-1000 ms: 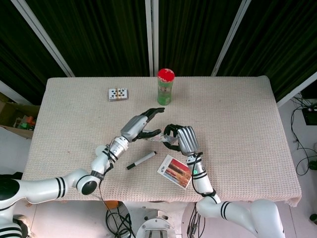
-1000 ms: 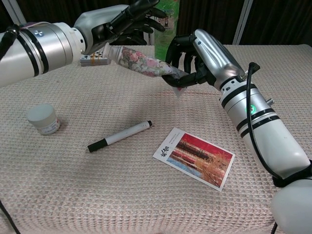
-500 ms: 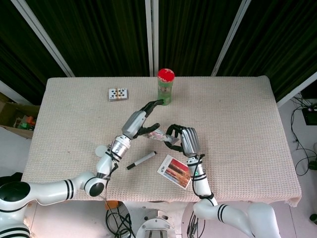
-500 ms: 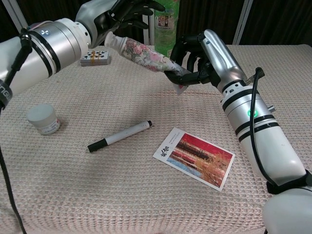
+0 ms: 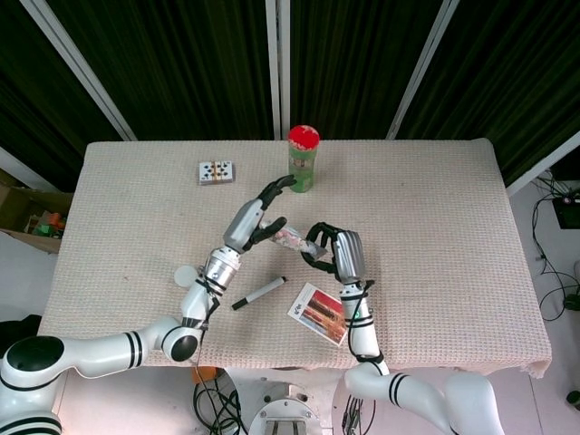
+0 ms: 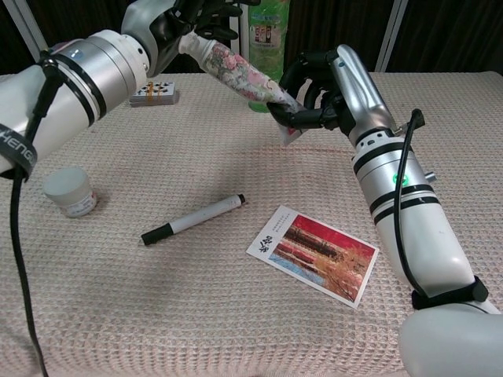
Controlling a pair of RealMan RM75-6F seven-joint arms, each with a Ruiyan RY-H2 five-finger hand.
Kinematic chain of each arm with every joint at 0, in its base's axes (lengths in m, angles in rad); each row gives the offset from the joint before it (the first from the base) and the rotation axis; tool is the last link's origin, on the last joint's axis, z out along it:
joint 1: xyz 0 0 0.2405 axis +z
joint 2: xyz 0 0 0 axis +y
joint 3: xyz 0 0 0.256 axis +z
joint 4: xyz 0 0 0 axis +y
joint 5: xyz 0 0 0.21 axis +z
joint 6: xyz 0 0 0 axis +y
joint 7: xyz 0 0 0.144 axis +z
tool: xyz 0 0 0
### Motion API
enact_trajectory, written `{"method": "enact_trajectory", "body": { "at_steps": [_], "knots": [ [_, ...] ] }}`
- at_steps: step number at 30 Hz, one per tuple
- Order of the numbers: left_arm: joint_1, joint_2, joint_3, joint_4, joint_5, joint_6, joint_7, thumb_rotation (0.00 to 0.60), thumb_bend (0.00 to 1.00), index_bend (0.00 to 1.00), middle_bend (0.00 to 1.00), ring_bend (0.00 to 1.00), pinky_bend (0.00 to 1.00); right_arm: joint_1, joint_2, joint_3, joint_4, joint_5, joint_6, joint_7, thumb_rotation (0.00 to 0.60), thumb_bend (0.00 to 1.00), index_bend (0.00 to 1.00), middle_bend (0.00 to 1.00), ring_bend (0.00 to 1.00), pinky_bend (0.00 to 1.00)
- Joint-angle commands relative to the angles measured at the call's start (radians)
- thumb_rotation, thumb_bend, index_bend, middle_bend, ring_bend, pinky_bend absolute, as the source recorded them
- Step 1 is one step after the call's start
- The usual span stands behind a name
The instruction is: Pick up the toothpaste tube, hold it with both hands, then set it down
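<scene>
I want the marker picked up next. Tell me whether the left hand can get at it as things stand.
Probably yes: the left hand is open and empty, the toothpaste tube is in the right hand. The marker itself lies uncovered on the table below, nothing over it.

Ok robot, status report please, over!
Left hand is open beside toothpaste tube at its cap end. Right hand grips the crimped end. Tube held above the table, tilted. Marker and postcard lie below.

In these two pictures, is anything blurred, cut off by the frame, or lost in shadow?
Head view: evenly lit and sharp, soft shadows only, toothpaste tube small. Chest view: tube sharp, left hand cut by the top edge and dark against the backdrop, right hand clear.
</scene>
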Motion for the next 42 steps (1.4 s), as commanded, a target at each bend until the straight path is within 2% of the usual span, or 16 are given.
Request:
{"method": "enact_trajectory", "body": {
  "at_steps": [1,17,31,38,42],
  "knots": [
    [0.001,-0.004,-0.004,-0.002,-0.005,0.002,0.0,0.0,0.0,0.06,0.11,0.05,0.15,0.005,-0.005,0.004,0.003,0.003,-0.002,0.001,0.6,0.48,1.0,0.91,0.78,0.9],
    [-0.009,-0.042,0.018,0.056,0.04,0.032,0.059,0.0,0.0,0.06,0.11,0.05,0.15,0.007,-0.032,0.017,0.007,0.025,-0.017,0.006,0.6,0.48,1.0,0.91,0.79,0.91],
    [-0.029,-0.075,0.079,0.176,0.167,0.099,0.137,0.0,0.0,0.07,0.11,0.05,0.15,-0.001,-0.04,0.012,-0.013,0.023,-0.018,0.01,0.6,0.48,1.0,0.91,0.79,0.91],
    [-0.022,-0.057,0.051,0.152,0.147,0.107,0.094,0.0,0.0,0.07,0.11,0.05,0.15,-0.013,-0.017,0.006,-0.021,0.015,-0.011,0.01,0.6,0.48,1.0,0.91,0.79,0.91],
    [0.01,0.009,0.004,0.111,0.109,0.132,0.068,0.0,0.0,0.07,0.11,0.05,0.15,-0.036,0.058,-0.016,-0.052,-0.02,0.018,0.002,0.6,0.48,1.0,0.91,0.79,0.91]
  ]
}}
